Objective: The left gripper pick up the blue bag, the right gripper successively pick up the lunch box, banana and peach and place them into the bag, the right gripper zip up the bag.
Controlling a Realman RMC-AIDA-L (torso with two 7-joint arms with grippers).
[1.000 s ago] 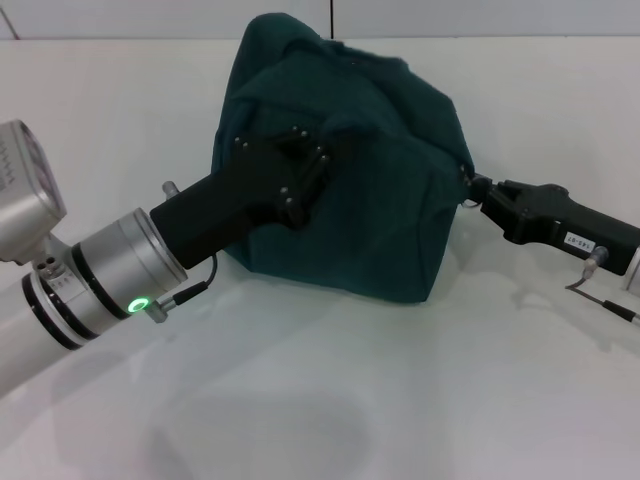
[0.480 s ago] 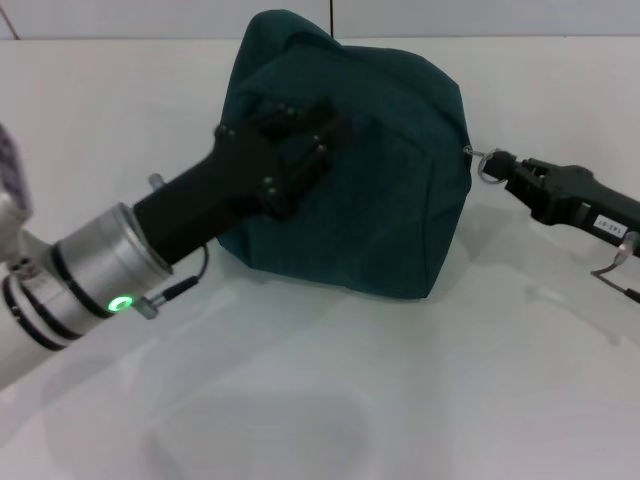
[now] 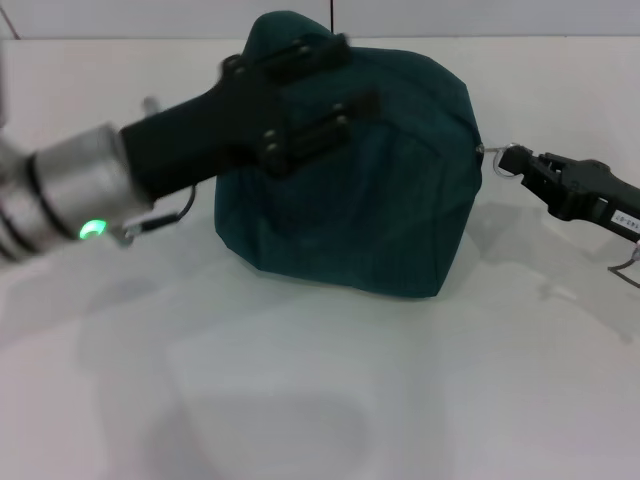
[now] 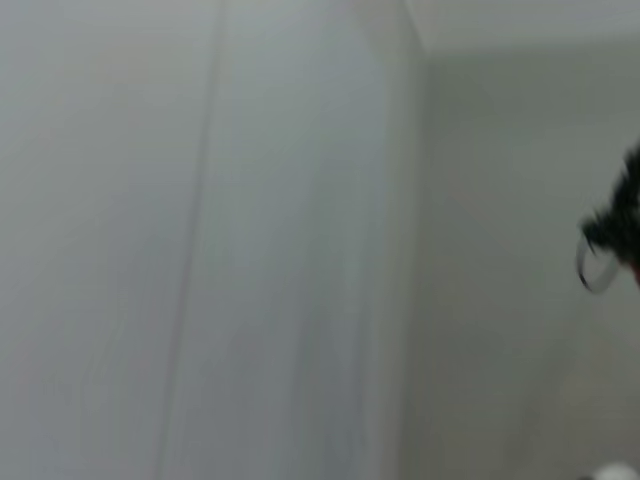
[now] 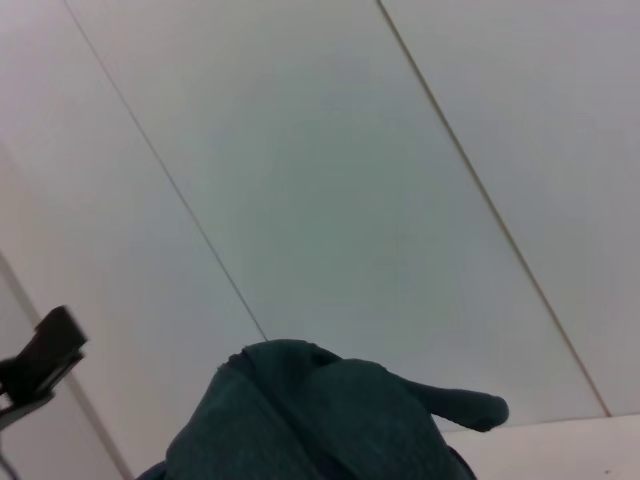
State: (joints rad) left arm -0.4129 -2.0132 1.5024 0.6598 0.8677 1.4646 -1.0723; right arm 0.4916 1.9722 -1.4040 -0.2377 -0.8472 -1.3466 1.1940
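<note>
The blue bag (image 3: 370,200) stands in the middle of the white table, a dark teal bulge with its top closed over; it also shows in the right wrist view (image 5: 330,420). My left gripper (image 3: 360,75) hovers open at the bag's upper left, its black fingers apart and holding nothing. At the bag's right side my right gripper (image 3: 525,163) is shut on the zipper pull ring (image 3: 503,158), which the left wrist view also catches (image 4: 597,268). The lunch box, banana and peach are out of view.
The white table (image 3: 300,400) spreads in front of the bag and to both sides. A pale wall (image 5: 300,150) rises behind it.
My left gripper has let go of the bag's fabric and risen up and away from it. The right gripper has drawn slightly to the right with the ring. The bag's top has settled smoother.
</note>
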